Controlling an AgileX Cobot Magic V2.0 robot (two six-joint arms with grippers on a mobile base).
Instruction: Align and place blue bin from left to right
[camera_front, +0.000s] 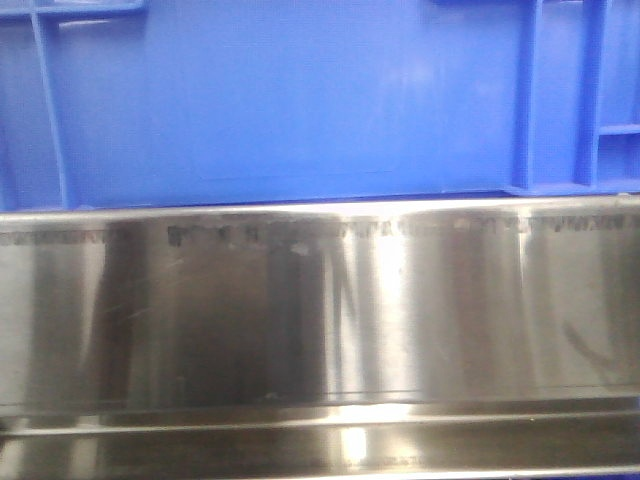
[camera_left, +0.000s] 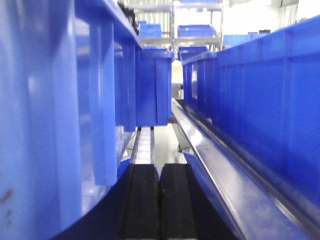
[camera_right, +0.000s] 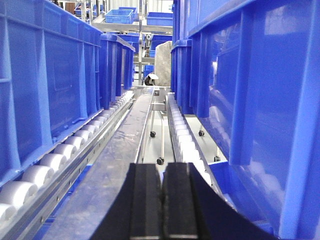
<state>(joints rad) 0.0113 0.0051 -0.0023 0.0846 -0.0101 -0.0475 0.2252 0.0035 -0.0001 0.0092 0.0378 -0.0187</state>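
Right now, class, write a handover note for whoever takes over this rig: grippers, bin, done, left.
Left gripper: shut, empty, low between crates.
Right gripper: shut, empty, beside the rollers.
Bin: fills the front view, just behind the steel rail; neither gripper holds it.
Done: cannot tell whether it is aligned.
Left: likely aligning and placing it.

Warehouse: roller conveyors (camera_right: 60, 155), shelved crates (camera_right: 120, 16)

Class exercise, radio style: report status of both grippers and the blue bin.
Left gripper shut, empty. Right gripper shut, empty. Blue bin sits behind steel rail, unheld.
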